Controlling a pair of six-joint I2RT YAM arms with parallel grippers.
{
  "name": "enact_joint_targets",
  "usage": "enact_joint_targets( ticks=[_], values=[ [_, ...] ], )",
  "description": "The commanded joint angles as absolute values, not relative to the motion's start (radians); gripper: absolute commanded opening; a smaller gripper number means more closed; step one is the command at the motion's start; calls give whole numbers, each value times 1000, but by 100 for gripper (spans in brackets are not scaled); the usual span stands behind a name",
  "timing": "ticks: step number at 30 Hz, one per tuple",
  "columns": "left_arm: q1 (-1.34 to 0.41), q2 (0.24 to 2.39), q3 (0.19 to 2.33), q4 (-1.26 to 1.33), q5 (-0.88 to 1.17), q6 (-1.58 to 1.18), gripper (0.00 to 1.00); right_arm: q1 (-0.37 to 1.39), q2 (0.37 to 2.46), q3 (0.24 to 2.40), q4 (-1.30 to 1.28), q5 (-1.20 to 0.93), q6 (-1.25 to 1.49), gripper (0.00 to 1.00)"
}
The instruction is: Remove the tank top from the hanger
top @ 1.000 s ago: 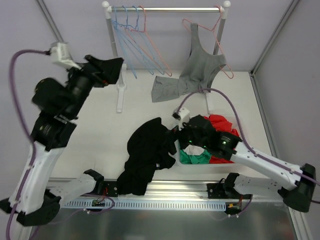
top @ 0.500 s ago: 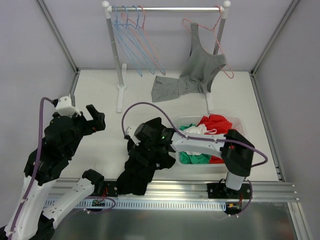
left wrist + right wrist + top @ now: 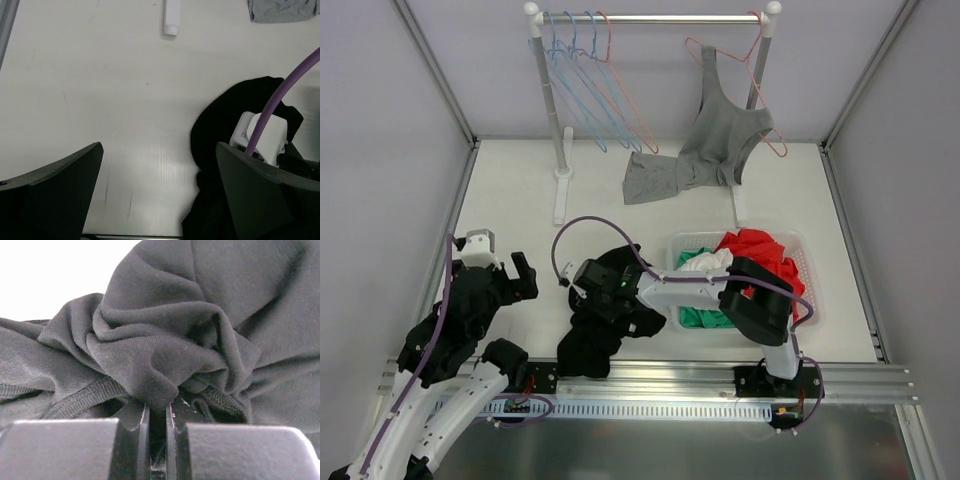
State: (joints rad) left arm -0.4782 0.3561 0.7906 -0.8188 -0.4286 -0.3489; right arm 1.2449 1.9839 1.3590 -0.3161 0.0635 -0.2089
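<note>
The grey tank top [image 3: 725, 140] hangs from a pink hanger [image 3: 692, 44] at the right end of the rail, far from both grippers. My right gripper [image 3: 157, 407] is down on a crumpled black garment [image 3: 165, 340], shut with a fold of it pinched between the jaws. From above, that gripper [image 3: 610, 300] sits on top of the black garment [image 3: 590, 345] at the front middle. My left gripper [image 3: 159, 150] stands open over bare table to the left of the black garment [image 3: 225, 125], with nothing between its fingers.
Several blue hangers [image 3: 585, 80] hang at the left of the rail [image 3: 650, 18]. Its foot [image 3: 560, 195] stands on the table. A grey cloth [image 3: 655, 178] lies under the tank top. A basket [image 3: 812, 290] of red, white and green clothes sits at the front right.
The right gripper came down onto the black garment and shut on a fold. The left arm came down from the back left to the near left, still open.
</note>
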Motion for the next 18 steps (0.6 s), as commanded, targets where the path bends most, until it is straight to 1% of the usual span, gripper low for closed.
enact_joint_targets(
  ticks=[1, 3, 4, 7, 10, 18],
  values=[
    [-482, 311, 801, -764, -456, -345, 99, 1250, 1916, 1304, -350, 64, -175, 0],
    [-483, 288, 788, -755, -459, -336, 99, 1250, 1815, 1293, -348, 103, -187, 0],
    [-482, 282, 788, -753, -454, -334, 99, 1250, 1714, 1292, -350, 118, -192, 0],
    [-482, 264, 784, -752, -443, -336, 99, 1240, 1558, 1299, -357, 140, -201, 0],
    [-482, 249, 779, -750, -449, -339, 99, 1224, 1435, 1319, -382, 141, -212, 0],
    [-483, 244, 775, -746, -449, -334, 99, 1171, 1195, 1416, -480, 179, -213, 0]
  ],
)
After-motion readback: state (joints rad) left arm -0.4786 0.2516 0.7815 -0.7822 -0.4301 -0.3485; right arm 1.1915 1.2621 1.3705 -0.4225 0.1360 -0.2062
